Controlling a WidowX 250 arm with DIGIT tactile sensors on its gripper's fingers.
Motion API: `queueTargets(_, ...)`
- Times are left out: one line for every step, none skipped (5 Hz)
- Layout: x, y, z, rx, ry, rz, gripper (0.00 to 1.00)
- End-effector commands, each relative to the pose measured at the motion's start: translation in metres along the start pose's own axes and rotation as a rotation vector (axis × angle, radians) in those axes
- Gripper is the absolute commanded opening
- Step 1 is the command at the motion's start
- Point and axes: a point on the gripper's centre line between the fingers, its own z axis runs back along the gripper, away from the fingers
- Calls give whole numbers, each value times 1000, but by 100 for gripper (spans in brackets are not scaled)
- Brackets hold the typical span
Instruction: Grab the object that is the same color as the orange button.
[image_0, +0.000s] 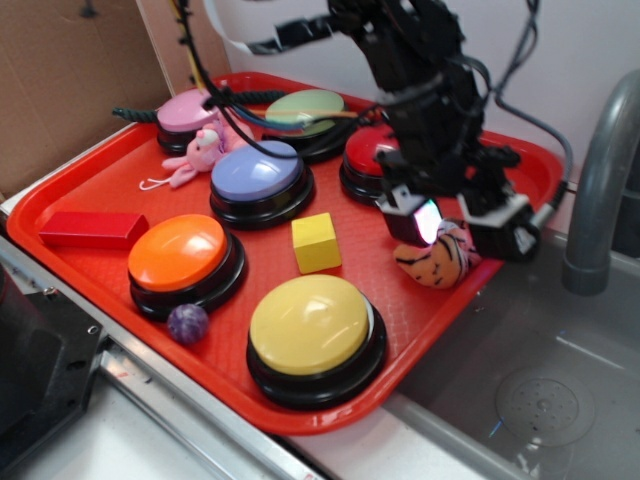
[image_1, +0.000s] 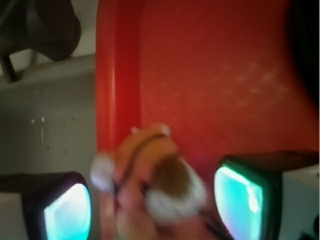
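Observation:
The plush tiger (image_0: 437, 261), orange with black stripes and white patches, lies on the red tray (image_0: 100, 190) near its right rim. My gripper (image_0: 462, 228) hangs just above it, jaws open, one finger on each side. In the wrist view the tiger (image_1: 152, 182) sits blurred between my two glowing fingertips (image_1: 70, 212), with gaps on both sides; my gripper (image_1: 155, 207) is not closed on it. The orange button (image_0: 180, 256), a glossy orange dome on a black base, stands at the tray's front left.
On the tray: yellow button (image_0: 312, 328), yellow cube (image_0: 316, 243), purple button (image_0: 258, 176), red button (image_0: 372, 160), green button (image_0: 305, 112), pink button (image_0: 185, 115), pink plush bunny (image_0: 195, 157), red block (image_0: 92, 230), purple ball (image_0: 187, 323). A grey sink and pipe (image_0: 600, 190) lie right.

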Motion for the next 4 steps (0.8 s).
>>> queueTargets(2,-23,4,-8,-23,27,0)
queueTargets(2,-22,9,0,-31,33,0)
queueTargets(3,-22,13,16,-35,26,0)
queueTargets(3,-20,33,76,-55,-50,0)
